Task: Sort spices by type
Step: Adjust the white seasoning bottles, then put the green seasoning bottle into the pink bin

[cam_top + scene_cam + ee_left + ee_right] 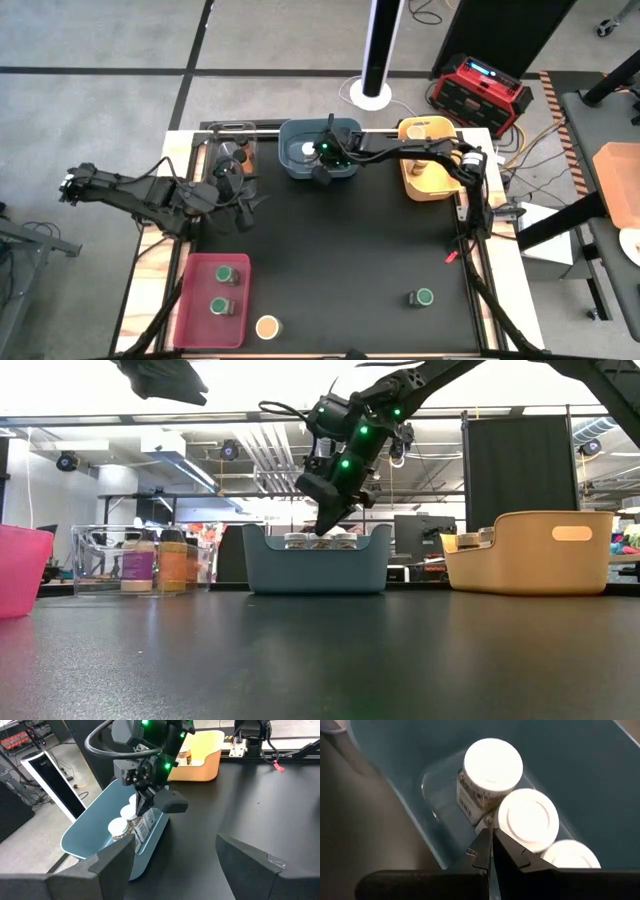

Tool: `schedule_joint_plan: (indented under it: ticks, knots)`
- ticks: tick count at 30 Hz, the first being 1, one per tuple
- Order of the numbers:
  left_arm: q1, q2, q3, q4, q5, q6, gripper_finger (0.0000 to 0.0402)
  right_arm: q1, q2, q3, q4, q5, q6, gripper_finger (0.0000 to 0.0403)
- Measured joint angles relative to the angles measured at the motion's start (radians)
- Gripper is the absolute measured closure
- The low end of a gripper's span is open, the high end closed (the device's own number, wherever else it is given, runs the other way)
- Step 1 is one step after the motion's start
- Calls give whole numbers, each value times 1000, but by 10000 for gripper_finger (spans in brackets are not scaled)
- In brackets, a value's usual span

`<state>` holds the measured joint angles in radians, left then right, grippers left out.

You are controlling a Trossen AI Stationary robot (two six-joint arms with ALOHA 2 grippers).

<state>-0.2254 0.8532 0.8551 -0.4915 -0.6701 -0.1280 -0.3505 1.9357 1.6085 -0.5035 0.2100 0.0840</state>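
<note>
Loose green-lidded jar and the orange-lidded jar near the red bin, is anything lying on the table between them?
Nothing; in the high view the black tabletop between the green-lidded jar and orange-lidded jar is bare.

Grey floor [100, 40] w/ dark lines; white post [380, 40], red case [480, 88] behind table; ceiling ducts [280, 455].

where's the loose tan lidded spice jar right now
In the high view the small tan-lidded spice jar stands on the black table near its front edge, on the left side, just beside the pink rectangular bin.
</note>
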Motion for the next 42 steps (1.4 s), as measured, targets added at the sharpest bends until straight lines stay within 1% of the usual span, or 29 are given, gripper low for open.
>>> schedule_joint_plan:
  ticks: [11,15,17,21,26,30,37,42]
  knots:
    - [0,0,0,0,0,-4,141,26,-106,1,-206,2,31,394]
    - [0,0,0,0,3,-22,141,72,-152,-8,-264,5,35,394]
    - [0,5,0,2,6,-38,141,110,-174,-24,-246,10,27,394]
    - [-2,28,0,4,7,-59,141,185,-232,-89,-156,11,4,394]
    - [-11,65,-1,36,24,-76,141,289,-313,-195,-73,67,18,394]
    - [-28,100,-1,56,61,-77,141,370,-376,-249,-94,99,110,394]
    - [-53,163,-1,62,61,-116,141,530,-454,-267,-261,105,324,394]
    - [-58,202,-1,105,62,-126,141,638,-492,-255,-407,100,496,394]
